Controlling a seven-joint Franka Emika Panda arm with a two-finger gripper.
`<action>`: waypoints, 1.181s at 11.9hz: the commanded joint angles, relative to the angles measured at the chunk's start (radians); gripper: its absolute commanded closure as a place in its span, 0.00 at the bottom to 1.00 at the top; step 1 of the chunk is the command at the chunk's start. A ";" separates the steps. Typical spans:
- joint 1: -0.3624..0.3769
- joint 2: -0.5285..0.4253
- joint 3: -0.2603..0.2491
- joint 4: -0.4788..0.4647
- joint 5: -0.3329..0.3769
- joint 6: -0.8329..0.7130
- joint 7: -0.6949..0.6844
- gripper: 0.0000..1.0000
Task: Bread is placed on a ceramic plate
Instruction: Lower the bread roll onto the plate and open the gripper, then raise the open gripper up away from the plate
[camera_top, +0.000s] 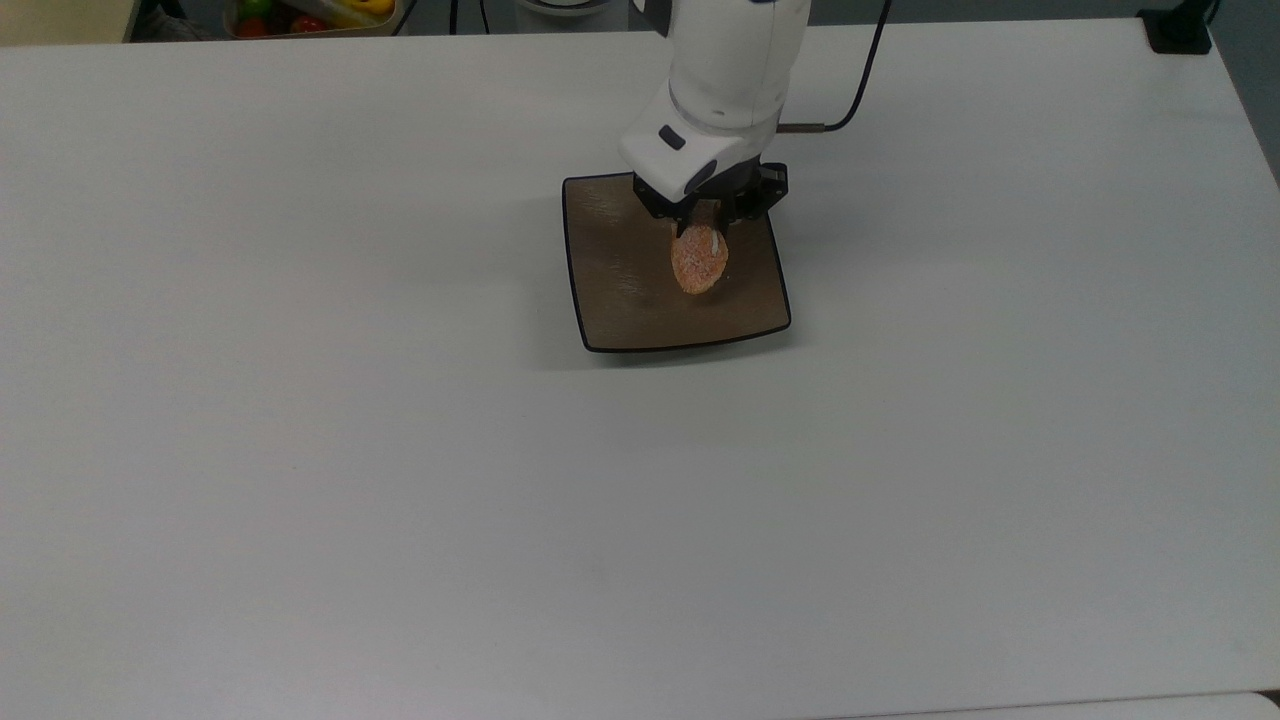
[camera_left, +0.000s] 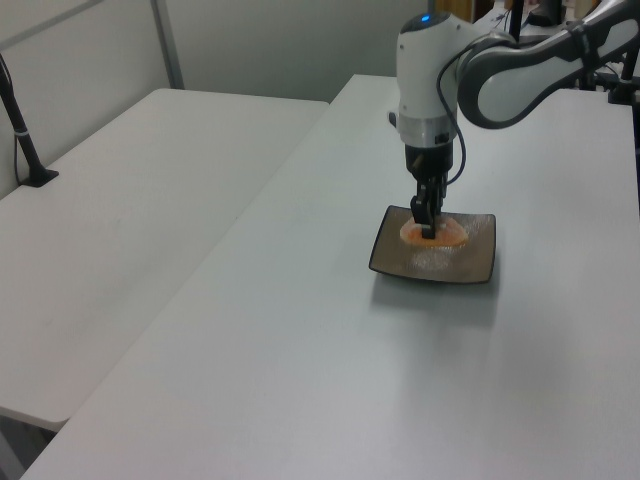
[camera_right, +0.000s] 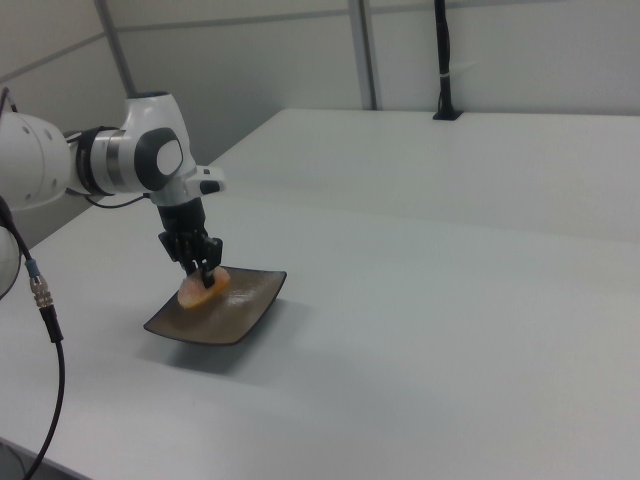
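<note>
The bread (camera_top: 699, 262) is hanging from the gripper (camera_top: 708, 218), whose two dark fingers are pinching it around its middle; in the top view part of the loaf is sticking out below the fingers toward the bottom of the picture, its speckled orange crust and a short white stripe facing the camera; the fingers are standing close together with the bread between them, so the gripper is holding it and nothing else. The ceramic plate (camera_top: 620, 270) is lying flat on the white table (camera_top: 400, 450) directly under the bread; in the top view the loaf is sitting over the plate's right half, nearer the upper edge than the lower one, and the gripper body is covering the plate's upper right corner. In the left view the bread (camera_left: 433, 234) is showing as a flat orange oval low over the plate (camera_left: 432, 266) with the gripper (camera_left: 428, 227) pointing straight down onto it (whether the loaf is already touching the glaze I cannot tell); in the right view the bread (camera_right: 203, 285) is lying just over the far left part of the plate (camera_right: 230, 315), and the gripper (camera_right: 205, 271) is gripping it from above while the white arm (camera_right: 120, 160) is reaching in from the right view's left.
</note>
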 joint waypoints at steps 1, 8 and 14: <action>0.010 0.007 -0.003 -0.002 -0.025 -0.005 0.034 0.15; 0.004 0.000 -0.003 0.008 -0.041 -0.010 0.034 0.00; 0.007 -0.206 -0.169 0.012 0.008 -0.151 -0.128 0.00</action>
